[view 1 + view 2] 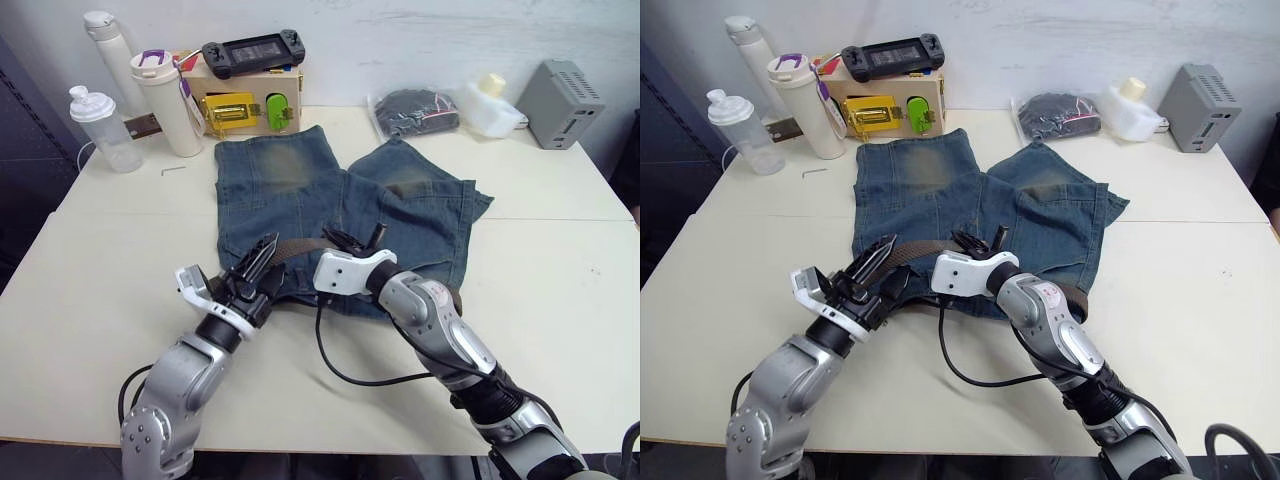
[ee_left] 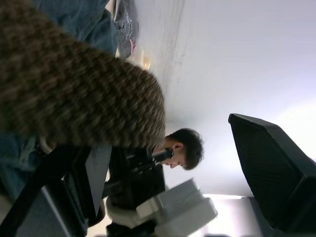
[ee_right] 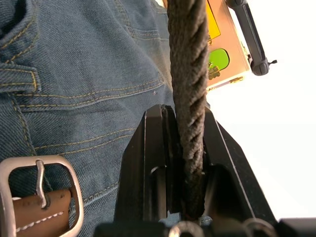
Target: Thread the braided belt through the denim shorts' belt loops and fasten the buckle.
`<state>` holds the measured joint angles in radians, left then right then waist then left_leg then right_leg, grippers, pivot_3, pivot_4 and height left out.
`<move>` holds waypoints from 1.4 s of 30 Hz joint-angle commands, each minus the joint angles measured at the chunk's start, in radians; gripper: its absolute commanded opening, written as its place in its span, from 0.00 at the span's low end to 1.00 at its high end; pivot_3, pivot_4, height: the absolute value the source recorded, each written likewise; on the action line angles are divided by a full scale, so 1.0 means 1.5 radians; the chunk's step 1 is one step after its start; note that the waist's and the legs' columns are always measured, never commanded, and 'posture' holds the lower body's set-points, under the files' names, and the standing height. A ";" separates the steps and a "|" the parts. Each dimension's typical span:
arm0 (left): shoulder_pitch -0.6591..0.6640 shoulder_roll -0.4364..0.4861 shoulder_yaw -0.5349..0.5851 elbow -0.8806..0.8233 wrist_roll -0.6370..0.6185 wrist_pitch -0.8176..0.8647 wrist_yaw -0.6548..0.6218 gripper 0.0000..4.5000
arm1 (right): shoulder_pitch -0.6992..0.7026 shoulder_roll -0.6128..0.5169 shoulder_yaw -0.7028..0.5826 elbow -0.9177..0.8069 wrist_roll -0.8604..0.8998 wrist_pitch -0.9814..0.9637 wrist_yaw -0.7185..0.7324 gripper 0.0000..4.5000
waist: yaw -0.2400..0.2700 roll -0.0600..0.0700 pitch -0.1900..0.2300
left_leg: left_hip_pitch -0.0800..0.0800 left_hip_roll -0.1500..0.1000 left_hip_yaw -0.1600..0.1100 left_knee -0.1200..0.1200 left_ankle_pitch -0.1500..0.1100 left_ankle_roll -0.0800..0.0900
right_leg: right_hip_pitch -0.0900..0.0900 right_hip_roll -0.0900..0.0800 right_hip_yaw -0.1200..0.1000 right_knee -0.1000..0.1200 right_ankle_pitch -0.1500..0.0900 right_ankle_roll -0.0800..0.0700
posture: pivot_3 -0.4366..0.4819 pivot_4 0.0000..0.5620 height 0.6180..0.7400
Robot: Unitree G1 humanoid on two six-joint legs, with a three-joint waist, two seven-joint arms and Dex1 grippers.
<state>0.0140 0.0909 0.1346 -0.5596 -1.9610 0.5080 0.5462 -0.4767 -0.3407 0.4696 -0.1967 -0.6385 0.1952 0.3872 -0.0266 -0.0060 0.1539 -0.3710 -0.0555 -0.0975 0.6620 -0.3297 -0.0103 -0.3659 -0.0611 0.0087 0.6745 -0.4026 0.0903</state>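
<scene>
The shorts [image 1: 340, 215] are lying flat on the desk [image 1: 560, 270], legs pointing toward the far edge and waistband facing the near edge. The belt [image 1: 925, 249] is running across the waistband, its brown strap showing between the two grippers. The right gripper [image 3: 185, 148] is clenching the strap edge-on between its black fingers, just above the denim. In the right wrist view the buckle [image 3: 37, 190] is resting on the denim beside that gripper, its prong lying over a tan leather tab. The left gripper [image 1: 262, 258] is hovering at the waistband's left part with its fingers spread apart, the strap's woven end lying close in front of its camera. Bottles [image 1: 165, 100], a wooden latch box [image 1: 250, 100] and a grey box [image 1: 560, 103] are standing along the far edge
</scene>
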 commanded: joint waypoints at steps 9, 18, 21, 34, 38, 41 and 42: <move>-0.062 -0.027 0.055 0.084 -0.008 0.133 0.010 0.71 | 0.003 0.009 -0.006 -0.033 -0.005 -0.031 0.001 0.00 | 0.006 0.000 0.000 | 0.000 0.000 0.000 0.000 0.000 0.000 | 0.001 0.000 0.000 -0.004 0.000 0.000 | 0.48 0.27 1.00; -0.103 -0.054 0.047 0.102 -0.008 0.176 0.052 0.01 | 0.005 0.011 -0.010 -0.034 -0.012 -0.045 -0.002 0.00 | 0.015 0.000 0.000 | 0.000 0.000 -0.001 0.000 0.000 0.000 | 0.003 0.000 0.000 -0.009 0.000 0.000 | 0.48 0.27 1.00; -0.123 -0.062 0.053 0.101 -0.008 0.167 0.079 0.00 | 0.006 0.012 -0.012 -0.036 -0.014 -0.049 -0.005 0.11 | 0.016 0.000 0.000 | 0.000 0.000 -0.001 0.000 0.000 0.000 | 0.004 0.000 0.000 -0.009 0.000 0.000 | 0.48 0.27 1.00; -0.131 0.225 0.203 0.225 -0.008 0.341 -0.080 0.00 | 0.120 -0.054 -0.237 -0.142 0.340 0.056 0.200 0.99 | 0.016 0.001 0.001 | 0.000 0.002 -0.001 -0.002 0.000 0.000 | 0.004 0.000 0.000 -0.011 0.000 -0.001 | 0.48 0.27 1.00; -0.110 0.290 0.213 0.287 -0.008 0.393 -0.117 0.00 | 0.136 -0.088 -0.309 -0.203 0.521 0.171 0.294 0.99 | 0.017 0.002 0.002 | 0.000 0.002 -0.002 -0.003 0.000 0.000 | 0.004 0.000 0.000 -0.012 -0.001 -0.001 | 0.48 0.27 1.00; -0.117 0.284 0.197 0.298 -0.008 0.404 -0.118 0.00 | 0.129 -0.112 -0.342 -0.234 0.631 0.261 0.335 0.99 | 0.017 0.002 0.002 | 0.000 0.002 -0.003 -0.003 0.000 0.000 | 0.004 0.000 0.000 -0.012 -0.001 -0.001 | 0.48 0.27 1.00; -0.123 0.279 0.192 0.298 -0.008 0.405 -0.118 0.00 | 0.126 -0.121 -0.348 -0.240 0.660 0.286 0.343 0.99 | 0.018 0.002 0.002 | 0.000 0.002 -0.003 -0.003 0.000 0.000 | 0.004 0.000 0.000 -0.012 -0.001 -0.001 | 0.48 0.27 1.00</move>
<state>-0.1519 0.5147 0.4268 -0.1003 -1.9592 1.1065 0.3883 -0.2726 -0.5095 -0.0155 -0.5048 0.2625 0.5706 0.8722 0.0006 -0.0028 0.1563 -0.3710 -0.0531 -0.1016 0.6583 -0.3299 -0.0107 -0.3596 -0.0620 0.0086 0.6558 -0.4034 0.0886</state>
